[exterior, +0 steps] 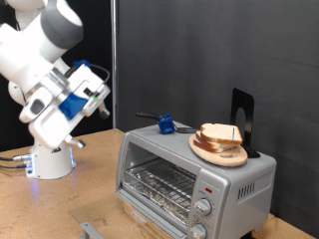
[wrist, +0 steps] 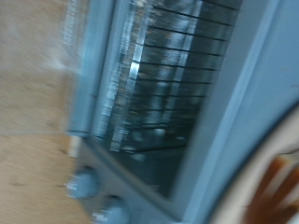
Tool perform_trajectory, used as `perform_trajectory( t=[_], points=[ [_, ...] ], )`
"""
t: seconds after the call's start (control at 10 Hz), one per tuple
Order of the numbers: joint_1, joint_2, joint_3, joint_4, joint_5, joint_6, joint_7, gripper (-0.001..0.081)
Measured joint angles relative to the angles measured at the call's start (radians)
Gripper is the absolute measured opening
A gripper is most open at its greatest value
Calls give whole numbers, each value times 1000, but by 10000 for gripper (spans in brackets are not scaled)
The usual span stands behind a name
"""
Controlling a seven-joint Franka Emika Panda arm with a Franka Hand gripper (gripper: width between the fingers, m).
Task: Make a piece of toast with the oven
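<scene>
The silver-grey oven (exterior: pixel 189 177) stands on the wooden table at the exterior view's lower right, with its wire rack (exterior: pixel 159 181) showing through the front and round knobs (exterior: pixel 203 207) on its right. A round wooden plate (exterior: pixel 204 149) on the oven's top holds piled bread slices (exterior: pixel 221 137). No single piece of toast shows apart from that pile. My gripper (exterior: pixel 98 98) hangs in the air to the oven's left, well apart from it, with nothing seen in it. The blurred wrist view shows the oven's glass front (wrist: pixel 159 93) and knobs (wrist: pixel 84 183), but no fingers.
A blue-headed tool with a black handle (exterior: pixel 164 123) lies on the oven's top at the back. A black stand (exterior: pixel 242 118) rises behind the plate. The grey handle of the oven's open glass door shows at the bottom edge. A black curtain closes the back.
</scene>
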Motion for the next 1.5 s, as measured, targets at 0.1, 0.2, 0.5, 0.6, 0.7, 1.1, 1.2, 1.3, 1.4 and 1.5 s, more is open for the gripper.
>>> perform_trajectory(
  t=[0.1,0.2,0.5,0.6,0.7,1.1,1.2,1.3,1.4,1.5],
  points=[
    [8,-19,24,11,-17,-6,-1,808],
    [11,-41,54,20,-65,-14,0,808],
    [11,-89,165,91,-378,-181,51,808],
    [5,-80,185,124,-442,-244,70,808],
    [5,-80,182,116,-412,-223,67,808],
    [65,-97,217,141,-399,-268,-119,808],
    [77,-112,255,141,-452,-266,-131,808],
    [85,-134,292,137,-465,-249,-132,808],
    [94,-160,321,128,-465,-237,-125,808],
    [97,-188,352,115,-464,-210,-99,808]
  ],
)
